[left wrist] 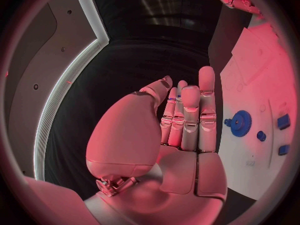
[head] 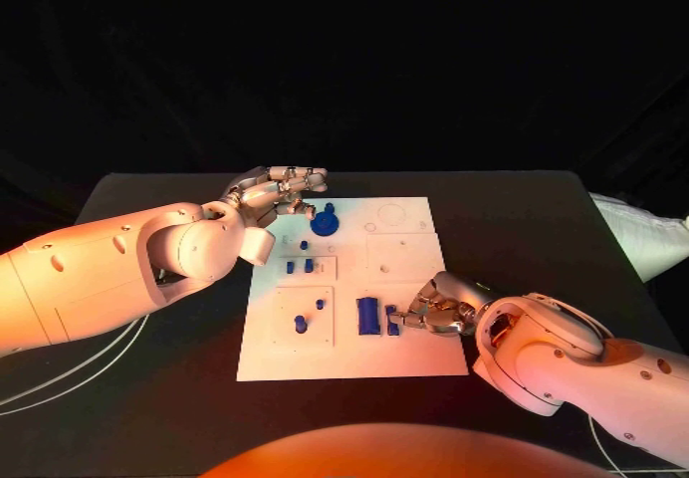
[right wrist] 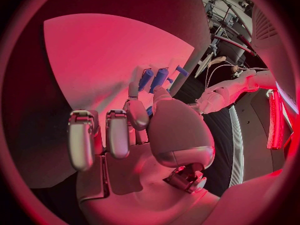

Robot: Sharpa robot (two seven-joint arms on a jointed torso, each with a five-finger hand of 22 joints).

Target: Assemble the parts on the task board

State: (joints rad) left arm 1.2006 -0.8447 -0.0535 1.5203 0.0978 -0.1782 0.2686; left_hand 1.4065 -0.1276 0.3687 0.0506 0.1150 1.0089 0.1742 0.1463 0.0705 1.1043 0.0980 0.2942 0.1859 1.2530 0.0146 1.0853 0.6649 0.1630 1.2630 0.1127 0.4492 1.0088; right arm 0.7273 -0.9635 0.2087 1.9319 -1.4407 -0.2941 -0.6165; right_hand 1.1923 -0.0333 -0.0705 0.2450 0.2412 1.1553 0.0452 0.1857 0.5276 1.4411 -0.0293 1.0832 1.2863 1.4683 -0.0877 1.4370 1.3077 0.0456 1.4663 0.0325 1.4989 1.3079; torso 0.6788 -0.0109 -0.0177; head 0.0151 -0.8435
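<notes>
On the board, the right robot hand pinches a small blue part (left robot hand hovers open, holding nothing).

One white board lies on one black table. On the board I count eight blue pieces: one round gear toward twelve o'clock, three small pegs near the middle, two pegs toward eight o'clock, and one long block with one small piece beside it toward five o'clock. Two robot hands are in view, the left hand and the right hand.
</notes>
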